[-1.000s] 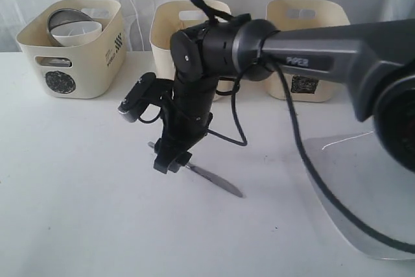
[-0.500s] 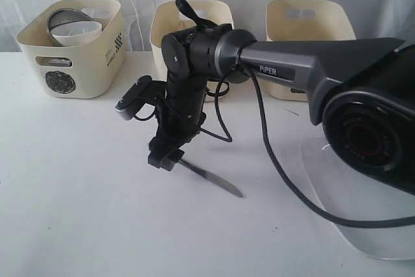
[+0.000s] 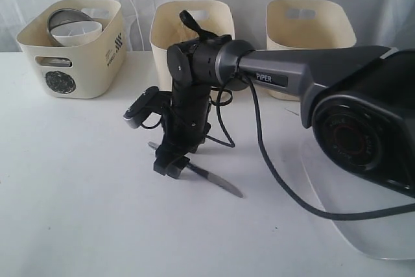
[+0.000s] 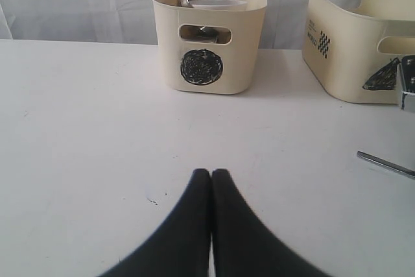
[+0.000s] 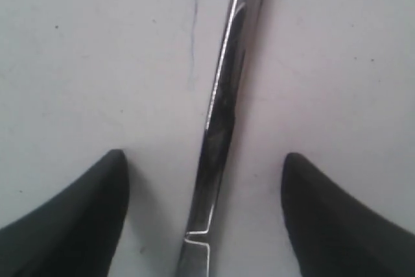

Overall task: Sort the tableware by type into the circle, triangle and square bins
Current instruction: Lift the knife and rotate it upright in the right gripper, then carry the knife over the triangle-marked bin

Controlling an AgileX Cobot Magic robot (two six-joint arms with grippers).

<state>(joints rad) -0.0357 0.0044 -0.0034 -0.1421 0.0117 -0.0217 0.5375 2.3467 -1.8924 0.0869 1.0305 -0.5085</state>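
The knife [image 3: 217, 181] lies on the white table [image 3: 78, 212]. The right gripper [image 3: 171, 165] stands over it with its jaws apart, one on each side, not touching it. The left gripper [image 4: 211, 173] is closed together on nothing. The right arm [image 3: 285, 79] partly covers the middle bin [image 3: 163, 37]. The circle bin [image 3: 84, 69] holds bowls [image 3: 78, 29].

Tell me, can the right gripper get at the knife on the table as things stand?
Probably yes. The right gripper hangs open over the knife, one finger on each side of it, with nothing in between.
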